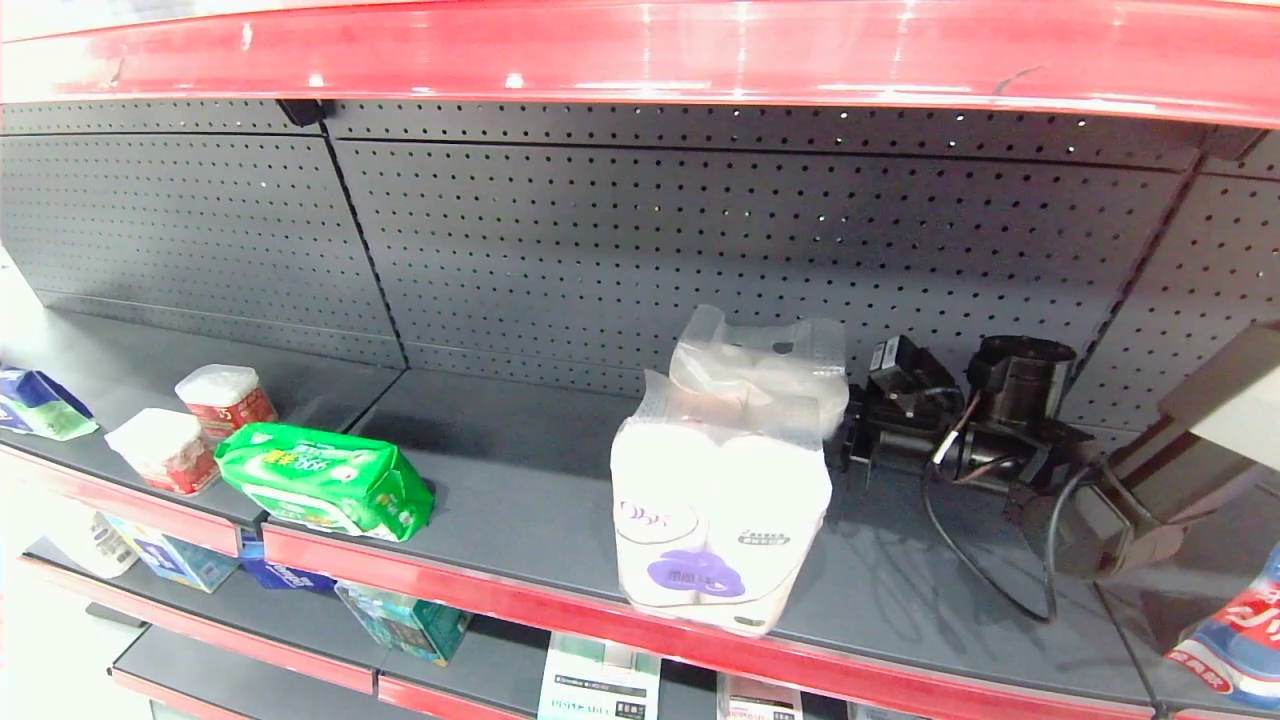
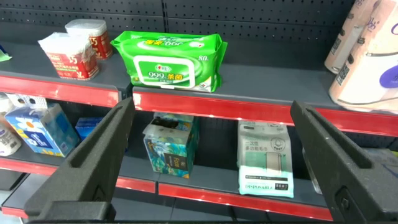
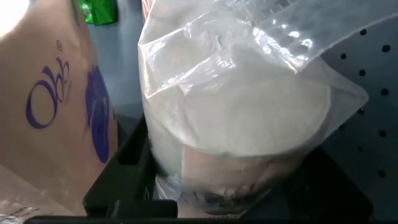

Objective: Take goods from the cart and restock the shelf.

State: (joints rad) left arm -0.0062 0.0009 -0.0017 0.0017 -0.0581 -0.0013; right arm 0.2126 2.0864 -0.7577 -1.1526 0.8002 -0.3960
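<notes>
Two clear-wrapped toilet roll packs stand on the grey shelf (image 1: 520,470). The front pack (image 1: 715,510) sits at the red front edge. The rear pack (image 1: 760,365) stands just behind it, near the pegboard. My right gripper (image 1: 850,430) reaches in from the right beside the rear pack. In the right wrist view that pack (image 3: 242,118) sits between the black fingers (image 3: 118,180), which are closed on it. My left gripper (image 2: 211,106) is open and holds nothing, facing the shelf front below a green wipes pack (image 2: 168,59).
The green wipes pack (image 1: 325,480) lies left on the shelf, with two white-and-red tubs (image 1: 165,450) beyond it. A blue-and-red bag (image 1: 1235,630) lies far right. Boxes fill the lower shelves (image 2: 171,146). The shelf above overhangs closely. Bare shelf lies between the wipes and the rolls.
</notes>
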